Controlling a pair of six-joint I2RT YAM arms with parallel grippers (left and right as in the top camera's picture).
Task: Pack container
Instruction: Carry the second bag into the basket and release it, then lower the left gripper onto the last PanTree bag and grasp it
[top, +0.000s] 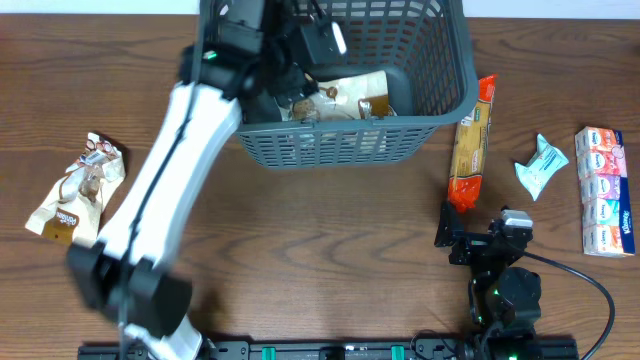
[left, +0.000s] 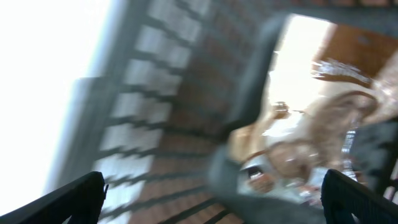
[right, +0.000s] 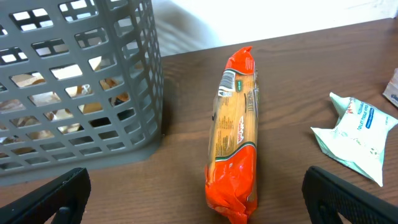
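The dark grey slotted container (top: 420, 95) stands at the back middle of the table, with a beige snack packet (top: 350, 95) lying inside. My left gripper (top: 318, 42) is open and empty above the container's inside; its wrist view is blurred and shows the container wall (left: 155, 93) and the packet (left: 305, 143). My right gripper (top: 452, 232) is open and empty low at the front right, with the orange pasta packet (right: 235, 134) lying on the table between its fingers' line of sight. The container also shows in the right wrist view (right: 74, 81).
On the table lie the pasta packet (top: 472, 143) right of the container, a pale green wipes pack (top: 541, 165) (right: 356, 134), a tissue multipack (top: 605, 190) at the far right and a beige snack packet (top: 78, 188) at the left.
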